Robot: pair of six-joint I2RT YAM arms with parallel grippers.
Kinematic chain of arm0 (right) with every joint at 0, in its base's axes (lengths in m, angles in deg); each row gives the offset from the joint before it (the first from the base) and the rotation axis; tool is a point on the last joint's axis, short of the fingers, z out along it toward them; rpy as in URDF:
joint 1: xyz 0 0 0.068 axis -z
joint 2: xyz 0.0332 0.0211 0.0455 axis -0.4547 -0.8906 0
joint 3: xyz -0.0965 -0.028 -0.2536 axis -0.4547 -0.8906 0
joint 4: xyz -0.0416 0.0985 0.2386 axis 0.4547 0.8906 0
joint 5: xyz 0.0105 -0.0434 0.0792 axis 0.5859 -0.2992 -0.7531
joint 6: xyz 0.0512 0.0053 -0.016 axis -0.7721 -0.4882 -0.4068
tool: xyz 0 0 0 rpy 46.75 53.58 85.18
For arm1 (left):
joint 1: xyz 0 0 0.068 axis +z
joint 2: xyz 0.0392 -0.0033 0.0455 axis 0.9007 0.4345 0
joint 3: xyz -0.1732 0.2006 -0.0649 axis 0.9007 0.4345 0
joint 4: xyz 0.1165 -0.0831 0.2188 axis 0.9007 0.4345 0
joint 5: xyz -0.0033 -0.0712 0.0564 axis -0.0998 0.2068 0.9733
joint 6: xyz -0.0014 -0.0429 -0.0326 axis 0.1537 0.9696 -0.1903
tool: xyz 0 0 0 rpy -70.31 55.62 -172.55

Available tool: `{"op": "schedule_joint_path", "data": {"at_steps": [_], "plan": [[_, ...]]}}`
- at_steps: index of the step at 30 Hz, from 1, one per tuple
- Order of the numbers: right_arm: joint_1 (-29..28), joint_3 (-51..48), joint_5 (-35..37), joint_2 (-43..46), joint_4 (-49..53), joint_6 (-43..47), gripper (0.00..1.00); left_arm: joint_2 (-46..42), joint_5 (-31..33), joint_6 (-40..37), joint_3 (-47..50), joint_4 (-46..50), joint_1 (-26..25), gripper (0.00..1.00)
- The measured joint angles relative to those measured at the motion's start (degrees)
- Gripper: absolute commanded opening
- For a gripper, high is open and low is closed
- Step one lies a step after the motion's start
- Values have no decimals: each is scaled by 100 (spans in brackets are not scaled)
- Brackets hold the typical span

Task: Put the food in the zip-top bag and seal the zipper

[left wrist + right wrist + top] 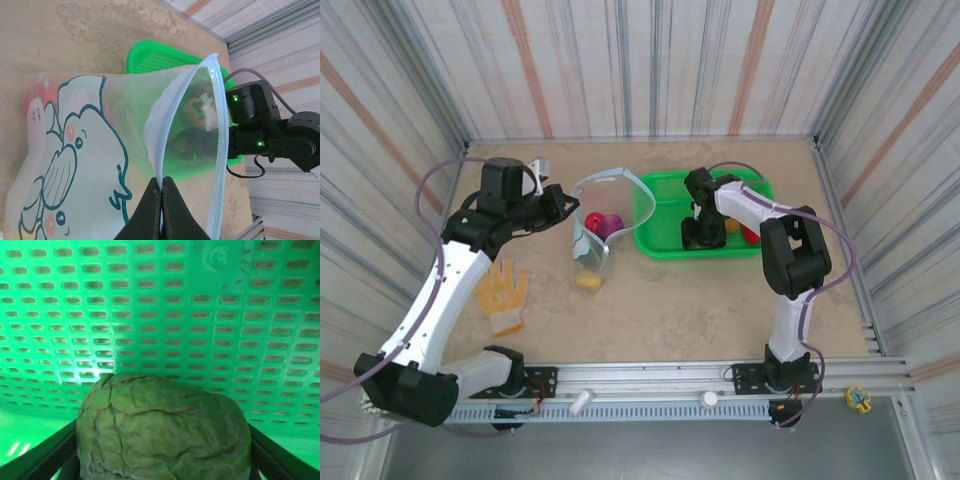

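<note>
The zip-top bag [600, 215] stands open on the table, printed with a cartoon [75, 150]. My left gripper [565, 200] [161, 192] is shut on the near lip of its pale blue zipper [155, 145]; the far lip [217, 125] bows away. A purple piece of food [610, 222] lies inside the bag, and a yellow piece [589, 282] lies on the table in front of it. My right gripper [698, 235] [162, 460] is down in the green basket [150, 305], its fingers [55, 460] pressed against both sides of a green toy cabbage [165, 425].
The green mesh basket [665, 245] sits right of the bag, with orange [732, 226] and red [750, 235] food behind the right arm. A yellow glove [503, 292] lies at the near left. Striped walls close in the table on three sides.
</note>
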Motion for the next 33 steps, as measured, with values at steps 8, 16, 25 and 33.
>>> {"op": "schedule_joint_path", "data": {"at_steps": [8, 16, 25, 33], "plan": [[17, 4, -4, 168, -48, -74, 56, -55, 0, 0, 0, 17, 0, 0], [57, 616, -9, 1117, 94, -72, 56, -81, -4, 2, 0, 42, 0, 0], [-376, 1342, -560, 2105, -118, -227, 56, -81, -39, 24, 0, 42, 0, 0], [-1635, 2474, -992, 1615, -310, -254, 57, -81, -42, 37, 0, 39, 0, 0]]}}
